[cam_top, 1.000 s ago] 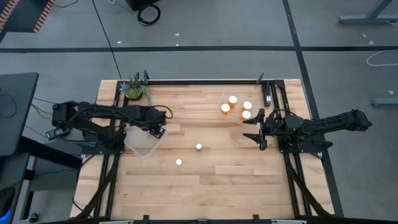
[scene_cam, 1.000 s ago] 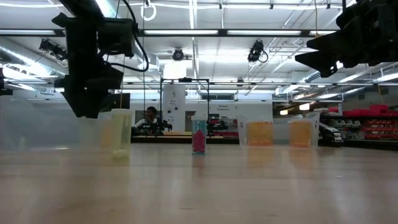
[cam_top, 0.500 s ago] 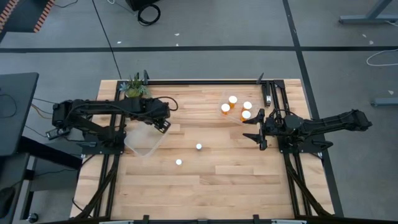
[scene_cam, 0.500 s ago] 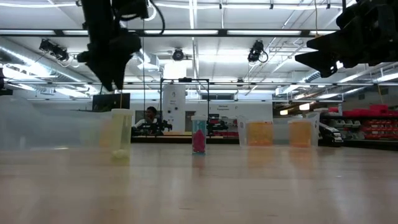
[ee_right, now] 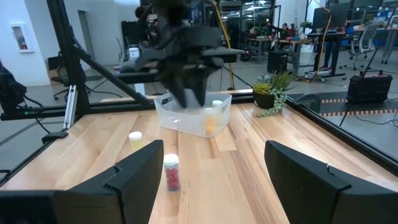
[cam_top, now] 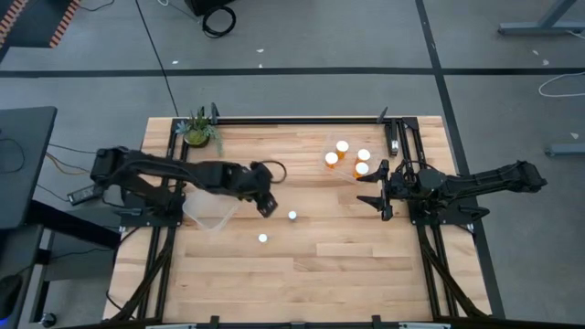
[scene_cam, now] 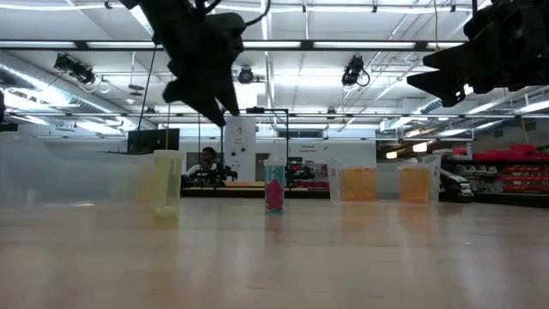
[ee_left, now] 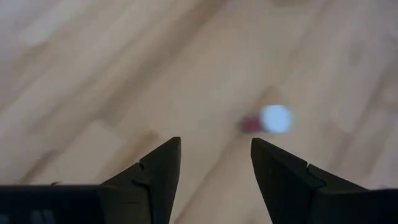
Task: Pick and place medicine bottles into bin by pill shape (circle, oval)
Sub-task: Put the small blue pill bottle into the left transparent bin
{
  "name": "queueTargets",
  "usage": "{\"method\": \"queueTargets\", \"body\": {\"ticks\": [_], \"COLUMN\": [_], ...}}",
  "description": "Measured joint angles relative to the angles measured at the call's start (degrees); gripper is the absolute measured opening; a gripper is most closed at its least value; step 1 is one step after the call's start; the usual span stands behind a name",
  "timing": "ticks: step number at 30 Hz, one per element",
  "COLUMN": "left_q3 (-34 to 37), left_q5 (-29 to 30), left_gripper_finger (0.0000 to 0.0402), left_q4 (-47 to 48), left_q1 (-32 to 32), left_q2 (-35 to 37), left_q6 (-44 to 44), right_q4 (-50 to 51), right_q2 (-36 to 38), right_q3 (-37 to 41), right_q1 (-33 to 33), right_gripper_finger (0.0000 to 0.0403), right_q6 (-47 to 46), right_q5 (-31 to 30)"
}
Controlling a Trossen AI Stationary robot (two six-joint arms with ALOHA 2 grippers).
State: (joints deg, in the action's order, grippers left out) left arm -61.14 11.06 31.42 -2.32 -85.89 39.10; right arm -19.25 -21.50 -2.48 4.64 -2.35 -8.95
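Two small white-capped bottles stand upright on the wooden table: one with pink pills (cam_top: 292, 216) near the middle, also in the low view (scene_cam: 274, 187), and one with yellowish contents (cam_top: 262, 238) nearer the front edge. My left gripper (cam_top: 268, 207) hovers open just left of the pink-pill bottle, which shows ahead of its fingers in the left wrist view (ee_left: 272, 119). My right gripper (cam_top: 379, 193) waits open and empty at the right, beside a clear bin (cam_top: 342, 175) holding four orange bottles (cam_top: 362, 168).
A second clear bin (cam_top: 210, 208) stands at the table's left edge with a bottle inside (ee_right: 214, 118). A green potted plant (cam_top: 198, 129) stands at the far left corner. A black frame runs along the table's far edge and sides.
My left gripper has risen from over the left bin and swung toward the table's right and near edge, ending above the table beside the pink-pill bottle. The bottles and my right arm have kept still.
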Motion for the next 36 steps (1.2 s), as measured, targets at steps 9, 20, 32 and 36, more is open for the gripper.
{"method": "queueTargets", "body": {"ticks": [9,20,32,36], "left_q3": [0.00,0.00,0.00,0.00], "left_q5": [-4.99,-5.13,0.50,1.67], "left_gripper_finger": [0.0212,0.0227,0.0229,0.0229], "left_q4": [-8.81,-13.66,-20.03,-20.66], "left_q1": [-3.18,-6.02,-6.00,-6.06], "left_q2": [-9.01,-14.39,-16.98,-17.00], "left_q6": [-1.20,-6.43,-14.55,-17.45], "right_q4": [0.03,0.12,0.38,0.37], "right_q2": [0.00,0.00,0.00,0.00], "right_q3": [0.00,0.00,0.00,0.00], "right_q1": [0.01,0.00,0.00,0.00], "right_gripper_finger": [0.0287,0.0287,0.0287,0.0287], "right_q6": [0.01,0.00,0.00,0.00], "right_q5": [0.00,0.00,0.00,0.00]}}
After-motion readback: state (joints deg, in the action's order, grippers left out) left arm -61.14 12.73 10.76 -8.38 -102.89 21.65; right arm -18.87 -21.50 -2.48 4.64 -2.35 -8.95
